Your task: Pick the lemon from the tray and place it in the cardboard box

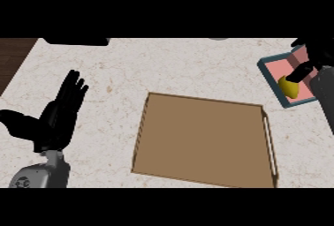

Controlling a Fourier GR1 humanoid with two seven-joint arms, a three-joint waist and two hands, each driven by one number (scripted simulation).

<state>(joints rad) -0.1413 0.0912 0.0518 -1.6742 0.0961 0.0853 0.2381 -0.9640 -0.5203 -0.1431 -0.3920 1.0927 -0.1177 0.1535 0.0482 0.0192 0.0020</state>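
Pale marble-patterned stone makes up the counter, cream with faint brown veins, and it fills nearly everything I can see from up here. At the far left a strip of dark wood shows past the counter's edge.

Next in size is the cardboard box, a wide, shallow, brown thing lying open in the middle of the counter, slightly skewed, its low walls visible along the left and right sides. Its floor is bare brown card.

Over on the left the left hand stands on its grey forearm, resting near the view's left edge with black fingers straight and pointing up, thumb splayed out to the side. It touches nothing and sits apart from the box.

At the right edge is the tray, teal-rimmed with a pink floor, partly cut off by the view's border and set just beyond the box's far right corner.

Above the tray, the right hand comes in from the right, dark and partly out of view, with the grey forearm beside it. Its black fingers reach down onto the lemon; whether they are closed round it I cannot tell.

That lemon, yellow and small, lies in the tray against its left rim, partly hidden by a black finger.
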